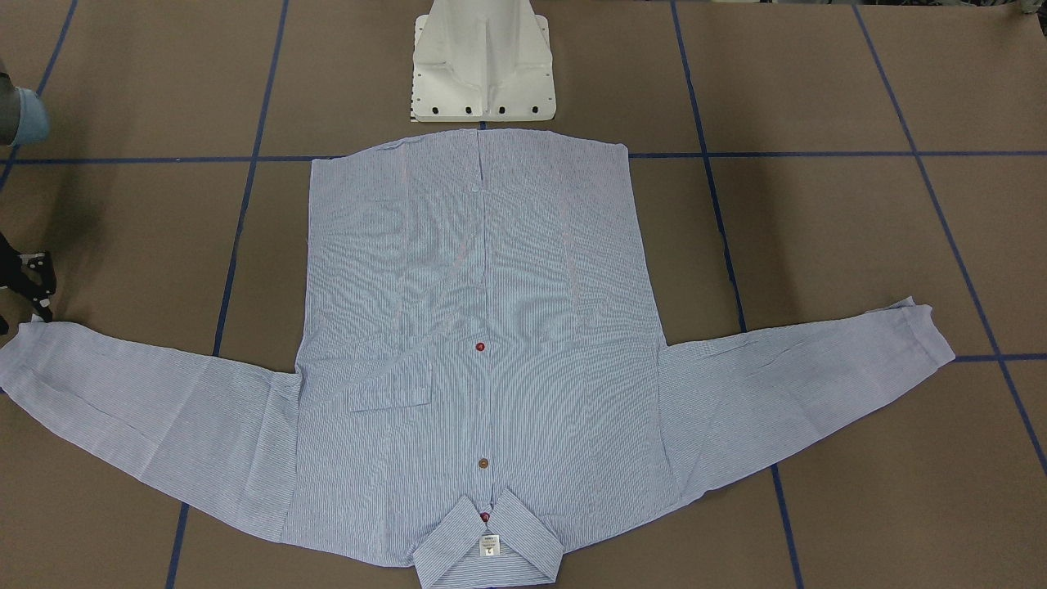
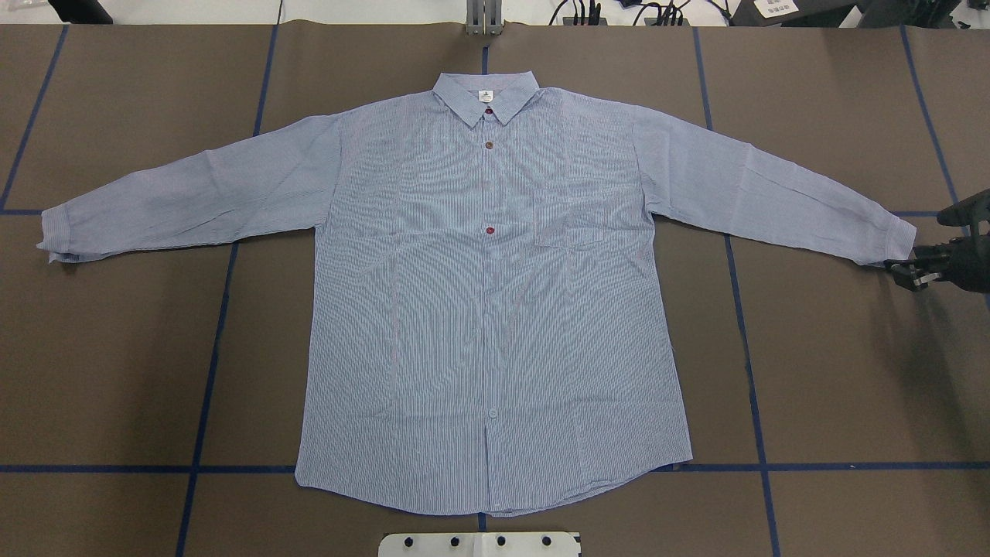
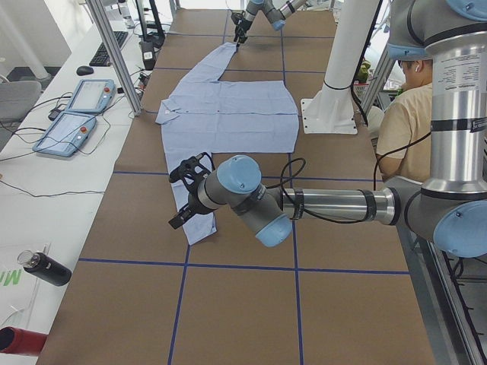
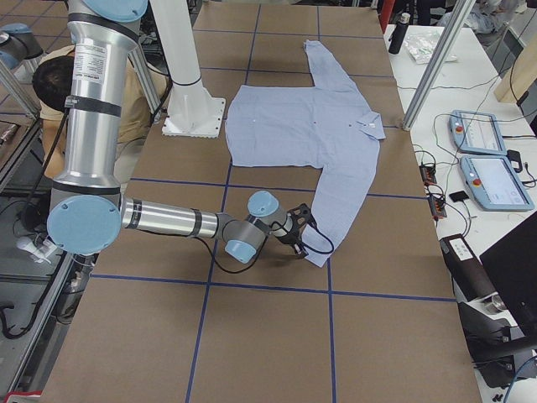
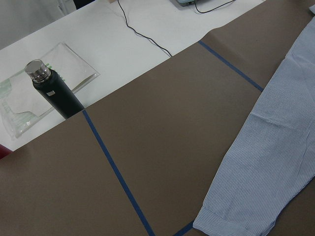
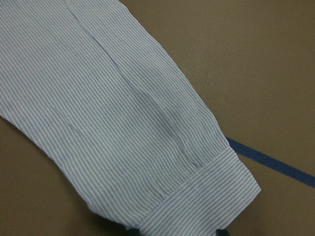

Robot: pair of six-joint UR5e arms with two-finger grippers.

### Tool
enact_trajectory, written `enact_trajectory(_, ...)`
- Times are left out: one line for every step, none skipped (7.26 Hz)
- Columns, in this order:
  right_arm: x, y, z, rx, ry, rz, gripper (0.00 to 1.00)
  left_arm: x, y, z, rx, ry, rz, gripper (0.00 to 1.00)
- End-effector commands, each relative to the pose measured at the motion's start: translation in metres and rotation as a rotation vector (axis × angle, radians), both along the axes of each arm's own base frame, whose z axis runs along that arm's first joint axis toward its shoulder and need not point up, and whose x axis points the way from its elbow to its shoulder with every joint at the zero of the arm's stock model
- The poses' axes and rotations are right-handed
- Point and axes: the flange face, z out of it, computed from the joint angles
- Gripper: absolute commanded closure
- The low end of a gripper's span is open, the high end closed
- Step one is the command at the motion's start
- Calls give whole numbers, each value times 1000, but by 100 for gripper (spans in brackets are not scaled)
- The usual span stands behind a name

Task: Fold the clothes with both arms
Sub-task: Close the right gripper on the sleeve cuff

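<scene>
The light-blue striped shirt [image 2: 495,309] lies flat and face up on the brown table, buttoned, collar [image 2: 486,94] at the far side, both sleeves spread outward. My right gripper [image 2: 903,272] sits low at the right sleeve's cuff [image 2: 897,236]. In the right wrist view that cuff [image 6: 206,196] lies between two dark fingertips [image 6: 222,231] at the bottom edge, so the gripper is open around it. My left gripper [image 3: 183,194] hovers over the left sleeve's cuff [image 3: 195,228]; it shows only in the exterior left view, and is open. The left wrist view sees that cuff [image 5: 236,221].
The white pedestal base [image 1: 483,65] stands just behind the shirt's hem. A black bottle [image 5: 51,91] and a plastic bag lie on the white bench past the table's left end. Teach pendants [image 3: 76,114] sit there too. A person [image 3: 411,114] sits behind the robot.
</scene>
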Motion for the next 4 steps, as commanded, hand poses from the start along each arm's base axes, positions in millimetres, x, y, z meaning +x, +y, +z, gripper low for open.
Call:
enact_trajectory(1,2,7,-16,1,4,43,0,0,0,1,0,-1,0)
enact_trajectory(1,2,9,-26,-3,10,45,0,0,0,1,0,-1,0)
enact_trajectory(-1,1,8,-29,-6,14,46,0,0,0,1,0,-1,0)
enact_trajectory(-1,0,8,-29,-7,15,49,0,0,0,2,-1,1,0)
